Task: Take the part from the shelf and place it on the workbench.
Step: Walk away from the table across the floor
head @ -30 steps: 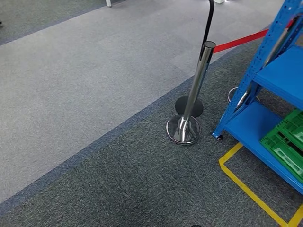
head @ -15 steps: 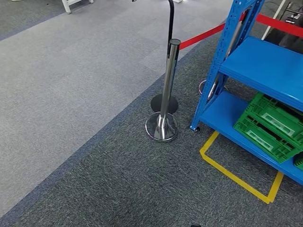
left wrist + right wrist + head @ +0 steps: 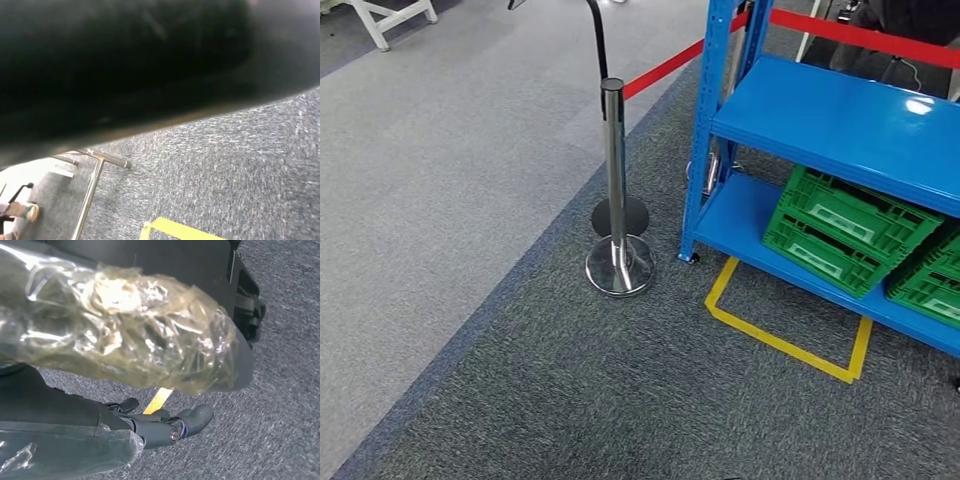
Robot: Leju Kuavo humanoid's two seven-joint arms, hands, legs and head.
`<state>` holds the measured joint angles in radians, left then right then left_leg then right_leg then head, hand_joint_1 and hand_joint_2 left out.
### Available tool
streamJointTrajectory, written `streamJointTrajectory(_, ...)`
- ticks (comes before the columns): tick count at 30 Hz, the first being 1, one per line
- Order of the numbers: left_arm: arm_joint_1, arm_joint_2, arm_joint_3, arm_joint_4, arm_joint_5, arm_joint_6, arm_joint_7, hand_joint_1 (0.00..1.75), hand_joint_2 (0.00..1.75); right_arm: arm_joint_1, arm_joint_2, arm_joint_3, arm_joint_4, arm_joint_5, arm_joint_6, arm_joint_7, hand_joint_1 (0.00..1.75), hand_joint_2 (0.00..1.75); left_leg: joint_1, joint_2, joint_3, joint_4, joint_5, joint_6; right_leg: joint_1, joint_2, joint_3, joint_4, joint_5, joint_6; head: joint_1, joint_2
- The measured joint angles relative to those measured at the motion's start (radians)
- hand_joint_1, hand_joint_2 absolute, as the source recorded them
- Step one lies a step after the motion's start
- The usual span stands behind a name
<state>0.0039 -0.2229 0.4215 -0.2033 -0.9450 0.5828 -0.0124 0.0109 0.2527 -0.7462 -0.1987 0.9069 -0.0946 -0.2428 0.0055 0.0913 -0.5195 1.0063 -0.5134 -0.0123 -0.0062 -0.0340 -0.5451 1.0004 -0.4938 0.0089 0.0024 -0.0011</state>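
A blue metal shelf [image 3: 841, 120] stands at the right, its painted boards smooth and glossy and its upright post [image 3: 701, 130] punched with rows of holes. On the lowest board lie four green plastic crates [image 3: 848, 230], flat and ribbed with open lattice walls, in two stacks side by side; whether the part is among them cannot be told. On the floor in front of the shelf's near corner, yellow tape [image 3: 780, 340] marks a rectangle on the dark, speckled carpet [image 3: 622, 400]. To the left of the shelf a polished chrome post [image 3: 616, 170] rises from a round, mirror-bright base [image 3: 620, 266], with a flat black disc [image 3: 620, 216] just behind it. A red belt [image 3: 663, 66] runs from the post's top to the far right, behind the shelf. Farther left the carpet changes to a paler grey [image 3: 433, 200], with a dark blue strip between the two.

In the right wrist view the right hand [image 3: 170, 427] hangs over the dark carpet, its dark fingers [image 3: 196, 417] stretched out with small gaps between them and nothing in them; crinkled clear plastic wrap [image 3: 124, 335] covers the arm. The left wrist view shows coarse carpet and a thin metal frame [image 3: 94, 180]; the state of the left hand's fingers cannot be told.
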Motion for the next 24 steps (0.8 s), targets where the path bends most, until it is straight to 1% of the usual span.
streamJointTrajectory(1,0.000,0.000,0.000,0.000,0.001,-0.003,-0.004,0.00,0.00,-0.001,0.000,0.000,0.000,0.000,0.001,0.000,0.00,0.00,0.002,-0.023,-0.011,0.030,-0.023,-0.005,-0.002,0.010,0.000,-0.002,0.002,-0.006,-0.002,0.000)
streamJointTrajectory(2,0.000,0.000,0.001,0.000,0.002,-0.006,-0.008,0.00,0.00,-0.001,0.000,0.000,0.000,0.000,0.001,0.000,0.00,0.00,0.004,-0.049,-0.032,0.080,-0.054,-0.009,-0.004,0.019,0.001,-0.002,0.004,-0.011,-0.004,0.000)
streamJointTrajectory(3,0.002,0.000,0.002,0.000,0.005,-0.010,-0.015,0.00,0.00,-0.002,0.001,0.000,0.000,0.000,0.002,0.000,0.00,0.00,0.005,-0.069,-0.062,0.145,-0.089,-0.011,-0.003,0.030,0.000,-0.002,0.005,-0.014,-0.006,0.000)
streamJointTrajectory(4,0.003,0.001,0.004,0.000,0.009,-0.014,-0.023,0.00,0.00,-0.002,0.001,0.000,0.000,0.000,0.002,0.001,0.00,0.00,0.005,-0.077,-0.092,0.211,-0.115,-0.011,-0.002,0.042,0.000,-0.002,0.005,-0.016,-0.006,0.000)
streamJointTrajectory(5,0.005,0.001,0.008,0.000,0.016,-0.019,-0.033,0.00,0.00,-0.002,0.001,0.000,0.000,0.000,0.003,0.001,0.00,0.00,0.005,-0.079,-0.114,0.255,-0.125,-0.011,-0.001,0.056,0.000,-0.002,0.006,-0.018,-0.006,0.000)
streamJointTrajectory(6,0.006,0.001,0.013,0.000,0.026,-0.025,-0.047,0.00,0.00,-0.001,0.001,0.000,0.000,0.000,0.003,0.001,0.00,0.00,0.005,-0.081,-0.122,0.265,-0.113,-0.008,0.000,0.071,0.000,-0.002,0.006,-0.018,-0.006,0.000)
streamJointTrajectory(7,0.007,0.001,0.018,0.000,0.035,-0.032,-0.065,0.00,0.00,-0.001,0.001,0.000,0.000,0.000,0.003,0.002,0.00,0.00,0.005,-0.084,-0.113,0.238,-0.083,-0.004,0.001,0.085,0.001,-0.002,0.006,-0.018,-0.006,0.000)
streamJointTrajectory(8,0.007,0.002,0.024,0.000,0.045,-0.040,-0.084,0.00,0.00,-0.001,0.001,0.000,0.000,0.000,0.003,0.002,0.00,0.00,0.005,-0.094,-0.089,0.181,-0.043,0.001,0.002,0.100,0.003,-0.001,0.007,-0.018,-0.006,0.000)
streamJointTrajectory(9,0.007,0.002,0.030,0.000,0.055,-0.048,-0.104,0.00,0.00,-0.002,0.001,0.000,0.000,0.000,0.003,0.002,0.00,0.00,0.005,-0.118,-0.061,0.116,-0.007,0.008,0.003,0.113,0.003,-0.001,0.007,-0.017,-0.006,0.000)
streamJointTrajectory(10,0.006,0.001,0.037,0.000,0.063,-0.057,-0.125,0.00,0.00,-0.002,0.002,0.000,0.000,0.000,0.003,0.002,0.00,0.00,0.006,-0.141,-0.037,0.059,0.015,0.015,0.004,0.124,0.003,0.001,0.007,-0.015,-0.005,0.000)
streamJointTrajectory(11,0.006,0.001,0.043,0.000,0.071,-0.069,-0.145,0.00,0.00,-0.003,0.002,0.000,-0.001,0.000,0.003,0.001,0.00,0.00,0.006,-0.161,-0.022,0.022,0.025,0.018,0.003,0.134,-0.001,0.002,0.008,-0.011,-0.006,0.000)
streamJointTrajectory(12,0.005,0.000,0.050,0.000,0.079,-0.080,-0.165,0.00,0.00,-0.002,0.002,0.000,-0.001,0.000,0.003,0.001,0.00,0.00,0.005,-0.172,-0.015,0.005,0.023,0.021,0.002,0.144,-0.006,0.003,0.010,-0.005,-0.005,0.000)
streamJointTrajectory(13,0.004,0.000,0.056,0.000,0.087,-0.092,-0.184,0.00,0.00,-0.001,0.002,-0.001,-0.001,0.001,0.003,0.000,0.00,0.00,0.005,-0.167,-0.014,-0.003,0.022,0.022,0.000,0.153,-0.012,0.002,0.012,0.002,-0.005,0.000)
streamJointTrajectory(14,0.003,-0.002,0.062,0.000,0.093,-0.103,-0.200,0.00,0.00,0.000,0.002,-0.001,-0.001,0.001,0.004,0.000,0.00,0.00,0.006,-0.156,-0.013,-0.008,0.024,0.024,-0.002,0.159,-0.018,0.002,0.014,0.009,-0.006,0.000)
streamJointTrajectory(15,0.003,-0.003,0.068,0.000,0.098,-0.112,-0.213,0.00,0.00,0.001,0.002,-0.002,-0.001,0.002,0.004,0.000,0.00,0.00,0.007,-0.145,-0.011,-0.014,0.027,0.029,-0.002,0.149,-0.026,0.009,0.009,0.014,-0.004,0.000)
streamJointTrajectory(16,0.003,-0.004,0.072,0.000,0.101,-0.120,-0.223,0.00,0.00,0.000,0.001,-0.003,-0.001,0.002,0.004,0.000,0.00,0.00,0.009,-0.132,-0.010,-0.020,0.030,0.034,-0.001,0.127,-0.040,0.032,-0.006,0.018,-0.001,0.000)
streamJointTrajectory(17,0.003,-0.005,0.076,0.000,0.103,-0.126,-0.230,0.00,0.00,-0.001,0.001,-0.004,-0.001,0.003,0.004,-0.001,0.00,0.00,0.010,-0.117,-0.008,-0.025,0.032,0.038,0.000,0.099,-0.062,0.075,-0.032,0.022,0.003,0.000)
streamJointTrajectory(18,0.004,-0.006,0.080,0.000,0.105,-0.132,-0.235,0.00,0.00,-0.001,0.001,-0.004,-0.001,0.004,0.004,-0.001,0.00,0.00,0.008,-0.103,-0.008,-0.025,0.031,0.040,0.000,0.069,-0.093,0.137,-0.065,0.025,0.007,0.000)
streamJointTrajectory(19,0.005,-0.006,0.084,0.000,0.107,-0.139,-0.241,0.00,0.00,-0.002,0.000,-0.004,-0.001,0.005,0.004,0.000,0.00,0.00,0.007,-0.087,-0.009,-0.025,0.031,0.041,-0.001,0.054,-0.126,0.205,-0.097,0.028,0.009,0.000)
streamJointTrajectory(20,0.006,-0.006,0.088,0.000,0.108,-0.147,-0.247,0.00,0.00,-0.001,0.000,-0.005,-0.001,0.005,0.005,0.000,0.00,0.00,0.006,-0.072,-0.009,-0.024,0.030,0.042,-0.002,0.046,-0.151,0.260,-0.116,0.032,0.009,0.000)
streamJointTrajectory(21,0.007,-0.005,0.092,0.000,0.109,-0.155,-0.253,0.00,0.00,0.000,0.000,-0.006,-0.001,0.006,0.005,0.000,0.00,0.00,0.005,-0.057,-0.009,-0.024,0.029,0.041,-0.004,0.042,-0.160,0.283,-0.117,0.035,0.009,0.000)
streamJointTrajectory(22,0.007,-0.004,0.094,0.000,0.109,-0.164,-0.260,0.00,0.00,0.000,0.000,-0.006,-0.001,0.007,0.005,0.000,0.00,0.00,0.005,-0.044,-0.008,-0.023,0.028,0.040,-0.005,0.038,-0.149,0.265,-0.099,0.036,0.009,0.000)
streamJointTrajectory(23,0.006,-0.005,0.095,0.000,0.109,-0.172,-0.267,0.00,0.00,0.000,0.000,-0.007,-0.001,0.008,0.005,0.001,0.00,0.00,0.005,-0.032,-0.006,-0.023,0.026,0.037,-0.006,0.028,-0.115,0.208,-0.066,0.037,0.009,0.000)
streamJointTrajectory(24,0.006,-0.004,0.096,0.000,0.109,-0.178,-0.274,0.00,0.00,0.000,0.000,-0.007,-0.001,0.009,0.005,0.001,0.00,0.00,0.005,-0.021,-0.003,-0.023,0.023,0.033,-0.006,0.007,-0.073,0.133,-0.036,0.037,0.009,0.000)
